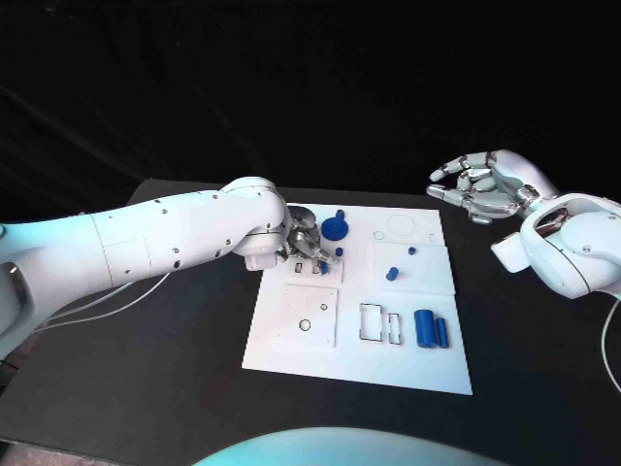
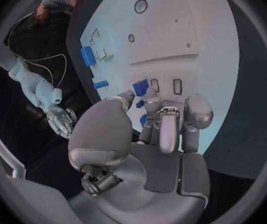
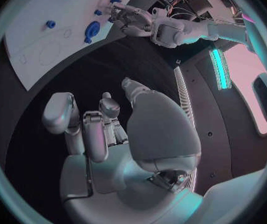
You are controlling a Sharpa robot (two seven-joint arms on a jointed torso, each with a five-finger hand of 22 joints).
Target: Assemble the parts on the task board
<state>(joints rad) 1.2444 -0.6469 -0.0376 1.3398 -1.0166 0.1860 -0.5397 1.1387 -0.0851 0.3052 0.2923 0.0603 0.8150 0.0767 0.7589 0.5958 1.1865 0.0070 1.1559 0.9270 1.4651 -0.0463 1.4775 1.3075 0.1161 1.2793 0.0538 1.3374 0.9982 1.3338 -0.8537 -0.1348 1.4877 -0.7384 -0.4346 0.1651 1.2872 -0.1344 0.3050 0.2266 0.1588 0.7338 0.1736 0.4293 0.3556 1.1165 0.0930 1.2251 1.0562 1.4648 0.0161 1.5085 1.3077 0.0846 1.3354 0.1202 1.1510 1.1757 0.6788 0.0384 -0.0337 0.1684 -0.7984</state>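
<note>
White task board (image 1: 395, 364) flat mid-table; blue parts (image 1: 430, 328) lying around 4 o'clock, round one (image 1: 338, 229) at 11.

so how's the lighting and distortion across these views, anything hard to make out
Head view: the board is bright against a black table and dark background, and the parts under the left hand sit in its shadow. Left wrist view: fisheye bends the board's edges, and the blue block it works on shows by the thumb tip. Right wrist view: mostly dark, with the right hand empty.
</note>
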